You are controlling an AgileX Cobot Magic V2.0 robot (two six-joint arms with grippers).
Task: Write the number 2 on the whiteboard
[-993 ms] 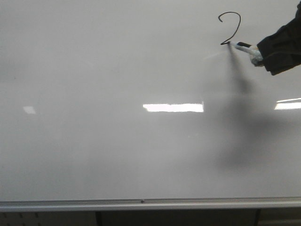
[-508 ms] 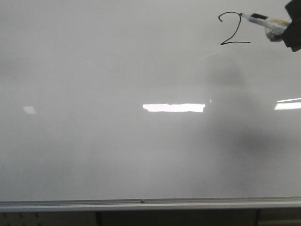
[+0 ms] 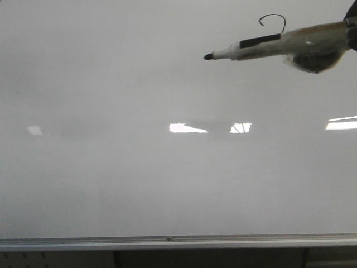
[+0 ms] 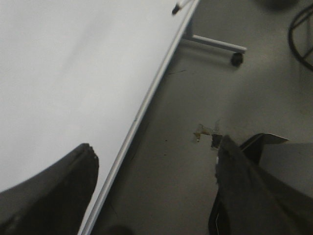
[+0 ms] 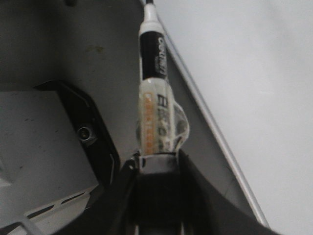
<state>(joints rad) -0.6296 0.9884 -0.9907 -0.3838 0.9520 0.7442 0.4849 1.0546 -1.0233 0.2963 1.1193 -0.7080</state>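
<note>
The whiteboard fills the front view, a thin black curve of the number 2 showing at its upper right. A taped black-and-white marker hangs close to the camera and covers the digit's lower part; its tip points left, off the board. My right gripper is shut on the marker, beside the whiteboard. My left gripper is open and holds nothing, near the whiteboard and its silver rail.
The tray rail runs along the board's bottom edge. Bright light reflections lie on the board. The board stand's leg and caster rest on the grey floor. A grey housing sits beside the right gripper.
The flat base stroke of the 2 was drawn, then the marker lifted off the board. It has swung left and toward the camera, now covering the digit's lower part.
</note>
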